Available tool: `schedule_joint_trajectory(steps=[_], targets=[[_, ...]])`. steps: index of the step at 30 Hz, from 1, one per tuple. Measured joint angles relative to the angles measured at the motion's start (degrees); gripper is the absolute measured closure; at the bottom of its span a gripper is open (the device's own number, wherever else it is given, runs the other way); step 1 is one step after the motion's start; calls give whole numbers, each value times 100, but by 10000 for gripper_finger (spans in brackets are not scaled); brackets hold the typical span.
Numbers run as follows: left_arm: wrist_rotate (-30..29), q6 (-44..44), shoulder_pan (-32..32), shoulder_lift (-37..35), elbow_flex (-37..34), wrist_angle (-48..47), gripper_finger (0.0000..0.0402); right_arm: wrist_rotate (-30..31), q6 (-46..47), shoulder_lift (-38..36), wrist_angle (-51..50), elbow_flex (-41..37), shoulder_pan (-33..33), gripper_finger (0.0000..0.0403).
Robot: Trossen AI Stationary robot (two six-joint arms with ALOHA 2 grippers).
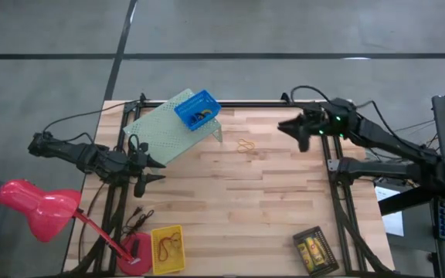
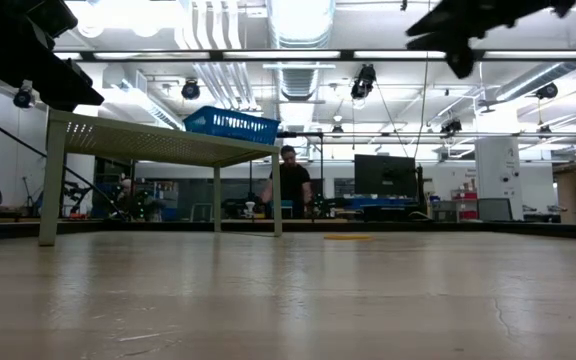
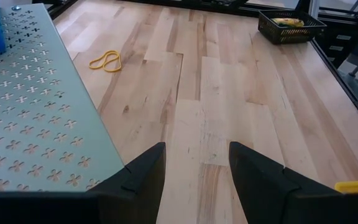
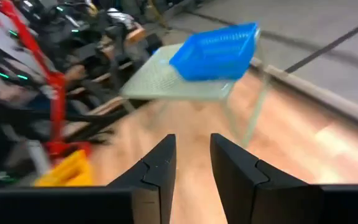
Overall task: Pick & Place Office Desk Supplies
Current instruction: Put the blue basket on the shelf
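Right gripper (image 1: 293, 131) hangs high over the table's far right, fingers narrow and empty, likely lining up on the rubber bands (image 1: 245, 146). Left gripper (image 1: 154, 168) waits part open, empty, by the riser (image 1: 161, 127).

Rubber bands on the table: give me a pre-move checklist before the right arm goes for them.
1. Rubber bands lie loose on bare wood, nothing on top: ok.
2. Right gripper holds nothing, fingers apart: ok.
3. Right gripper over the bands: not ok; in the high view it sits off to their right, raised.
4. Left gripper open, empty, parked by the green perforated riser, away from the bands: ok.
5. Blue bin on the riser, reachable as a drop spot: ok.
6. How many bands there are: cannot tell.
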Motion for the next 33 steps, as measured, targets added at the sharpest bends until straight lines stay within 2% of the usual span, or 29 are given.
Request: schedule_joint_trajectory(steps=[2,5,11,16,22,33], targets=[[0,0,2,0,-1,0,219,-130,323,-384,-169,-245,0,299],[0,0,2,0,-1,-1,219,-176,284,-859,-253,-608,-1,288],[0,0,2,0,-1,0,219,-884,489,-1465,-241,-1054,0,266],[0,0,2,0,-2,0,219,-1119,629,-1513,-237,-1194,0,254],[0,0,2,0,-1,0,219,-1729,557,-1508,-213,-1265,0,248],[0,0,2,0,0,0,219,-1746,323,-1485,-253,-1328,-2,252]])
